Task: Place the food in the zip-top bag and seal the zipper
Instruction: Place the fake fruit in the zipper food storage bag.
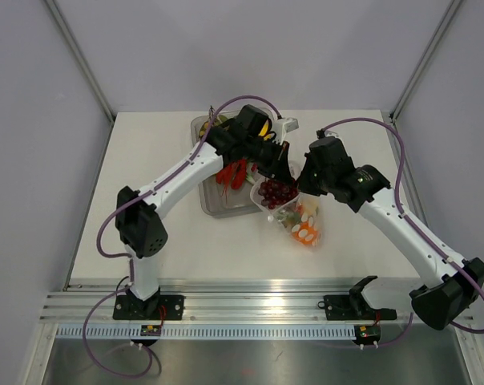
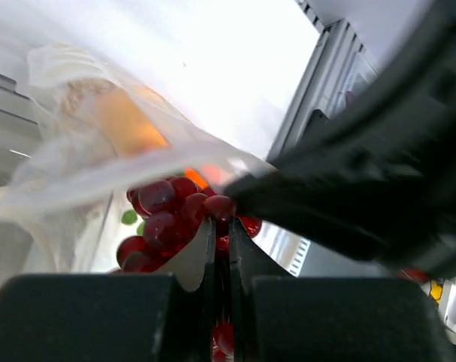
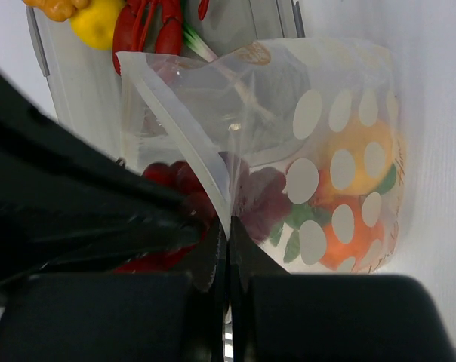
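The bag [image 3: 341,151] rim is clamped by the right gripper [image 3: 228,230], evidently to hold it open for grapes [image 2: 164,215] clamped in the left gripper [image 2: 222,230].

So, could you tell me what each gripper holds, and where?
The right gripper pinches the zip-top bag by its mouth edge; the left gripper clamps the grapes at the bunch's edge.

I count 1 zip-top bag [image 1: 302,226], 1 clear tray [image 1: 218,204] and 1 grape bunch [image 1: 278,191]. I also see 1 red lobster [image 3: 145,30] and 1 lemon [image 3: 98,23].
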You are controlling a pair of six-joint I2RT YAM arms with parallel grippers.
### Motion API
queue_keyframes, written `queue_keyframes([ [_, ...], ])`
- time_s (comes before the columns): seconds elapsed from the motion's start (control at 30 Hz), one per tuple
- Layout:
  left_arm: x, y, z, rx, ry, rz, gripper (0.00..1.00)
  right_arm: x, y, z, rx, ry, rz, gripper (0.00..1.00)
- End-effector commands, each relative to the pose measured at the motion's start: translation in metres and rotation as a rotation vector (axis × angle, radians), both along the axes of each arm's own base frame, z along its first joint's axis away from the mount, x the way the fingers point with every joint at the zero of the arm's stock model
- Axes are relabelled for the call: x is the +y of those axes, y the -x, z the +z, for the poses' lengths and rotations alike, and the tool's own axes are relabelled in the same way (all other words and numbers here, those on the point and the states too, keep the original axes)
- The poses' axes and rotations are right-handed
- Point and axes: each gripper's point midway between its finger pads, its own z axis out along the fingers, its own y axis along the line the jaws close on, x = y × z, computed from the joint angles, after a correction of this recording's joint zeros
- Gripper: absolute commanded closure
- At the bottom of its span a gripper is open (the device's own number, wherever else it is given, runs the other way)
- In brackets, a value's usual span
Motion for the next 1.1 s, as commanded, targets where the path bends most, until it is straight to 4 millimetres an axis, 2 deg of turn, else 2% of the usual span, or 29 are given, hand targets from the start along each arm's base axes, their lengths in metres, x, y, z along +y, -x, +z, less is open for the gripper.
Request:
queue_keyframes([
  [0.0,-0.017,-0.002,0.022,-0.046,0.053,-0.039,1.00,0.007,-0.002,0.031,-0.073,-0.076,0.009,1.00],
  [0.03,-0.023,0.001,0.016,-0.033,0.045,-0.049,0.99,0.006,-0.001,0.031,-0.072,-0.071,0.004,1.00],
  [0.07,-0.024,0.002,0.015,-0.031,0.041,-0.051,0.91,0.005,-0.001,0.032,-0.074,-0.072,0.002,1.00],
  [0.1,-0.026,0.003,0.016,-0.032,0.041,-0.058,0.59,0.004,-0.001,0.031,-0.074,-0.068,0.001,1.00],
  [0.2,-0.020,0.007,0.011,-0.026,0.004,-0.062,0.31,0.001,0.001,0.030,-0.076,-0.057,-0.009,1.00],
  [0.33,-0.003,0.011,0.025,-0.094,-0.026,-0.047,0.25,0.000,0.001,0.027,-0.071,-0.054,-0.013,1.00],
  [0.43,0.011,0.020,0.052,-0.158,-0.012,-0.040,0.26,0.001,0.001,0.024,-0.065,-0.058,-0.013,1.00],
  [0.47,0.019,0.026,0.066,-0.181,0.002,-0.039,0.27,0.001,0.000,0.022,-0.063,-0.056,-0.013,1.00],
  [0.53,0.028,0.033,0.077,-0.215,0.014,-0.046,0.31,0.001,0.001,0.023,-0.063,-0.056,-0.014,1.00],
  [0.57,0.033,0.035,0.076,-0.224,0.005,-0.035,0.38,0.001,0.001,0.024,-0.066,-0.056,-0.011,1.00],
  [0.6,0.043,0.039,0.085,-0.251,0.016,-0.019,0.41,0.000,0.001,0.025,-0.068,-0.056,-0.014,1.00],
  [0.63,0.049,0.040,0.085,-0.257,0.013,-0.001,0.47,0.000,0.002,0.025,-0.069,-0.054,-0.013,1.00],
  [0.67,0.055,0.036,0.067,-0.245,-0.020,0.028,0.58,-0.002,0.002,0.027,-0.074,-0.056,-0.017,1.00],
  [0.7,0.063,0.029,0.061,-0.247,-0.038,0.072,0.65,-0.002,0.003,0.026,-0.073,-0.054,-0.016,1.00],
  [0.73,0.074,0.023,0.061,-0.253,-0.054,0.154,0.66,-0.003,0.003,0.027,-0.075,-0.054,-0.021,1.00],
  [0.77,0.077,0.019,0.037,-0.226,-0.081,0.182,0.66,-0.004,0.004,0.028,-0.078,-0.056,-0.021,1.00],
  [0.8,0.083,0.014,0.031,-0.224,-0.085,0.221,0.52,-0.004,0.003,0.028,-0.077,-0.054,-0.022,1.00],
  [0.87,0.088,0.008,0.018,-0.215,-0.105,0.287,0.30,-0.004,0.003,0.027,-0.077,-0.051,-0.022,1.00],
  [0.9,0.090,0.009,-0.001,-0.179,-0.133,0.301,0.21,-0.004,0.004,0.027,-0.076,-0.049,-0.019,1.00],
  [0.97,0.088,0.002,-0.013,-0.181,-0.129,0.328,0.19,-0.003,0.003,0.028,-0.077,-0.053,-0.019,1.00],
  [1.0,0.089,0.005,-0.032,-0.146,-0.150,0.338,0.20,-0.002,0.003,0.028,-0.078,-0.055,-0.017,1.00],
  [1.07,0.082,0.001,-0.047,-0.129,-0.137,0.335,0.28,-0.001,0.003,0.028,-0.076,-0.057,-0.011,1.00],
])
